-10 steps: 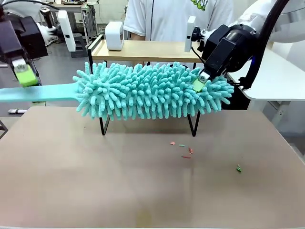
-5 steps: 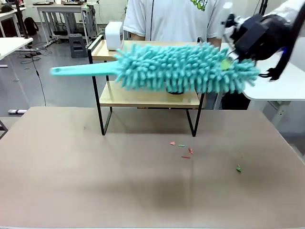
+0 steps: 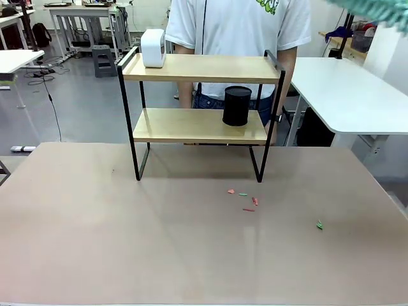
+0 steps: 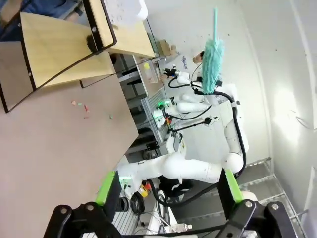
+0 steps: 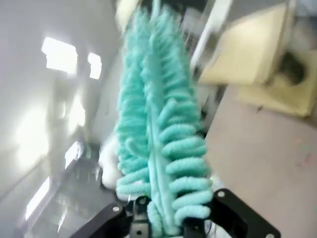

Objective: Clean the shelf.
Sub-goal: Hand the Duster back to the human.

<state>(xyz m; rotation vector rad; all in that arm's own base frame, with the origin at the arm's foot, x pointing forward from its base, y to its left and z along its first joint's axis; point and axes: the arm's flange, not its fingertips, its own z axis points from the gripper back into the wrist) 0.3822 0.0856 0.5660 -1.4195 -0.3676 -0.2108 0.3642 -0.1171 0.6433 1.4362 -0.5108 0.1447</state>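
Note:
The shelf (image 3: 197, 68) stands at the far middle of the tan table, with a white box (image 3: 153, 48) on its upper board and a black cylinder (image 3: 236, 106) on the lower one. A teal fluffy duster (image 5: 158, 129) rises between the fingers of my right gripper (image 5: 168, 218), which is shut on it. A tip of the duster (image 3: 376, 13) shows at the top right corner of the front view. My left gripper (image 4: 168, 191) is open and holds nothing, high above the table. From there the duster (image 4: 210, 62) stands upright on the far right arm, away from the shelf (image 4: 54, 44).
Small red and green scraps (image 3: 245, 199) lie on the table (image 3: 127, 242) in front of the shelf, and one green scrap (image 3: 319, 224) lies farther right. A person (image 3: 236, 25) stands just behind the shelf. A white side table (image 3: 344, 89) is at the right.
The duster has swung up and to the right, away from the shelf front. My left gripper has let go of its handle, opened and left the front view.

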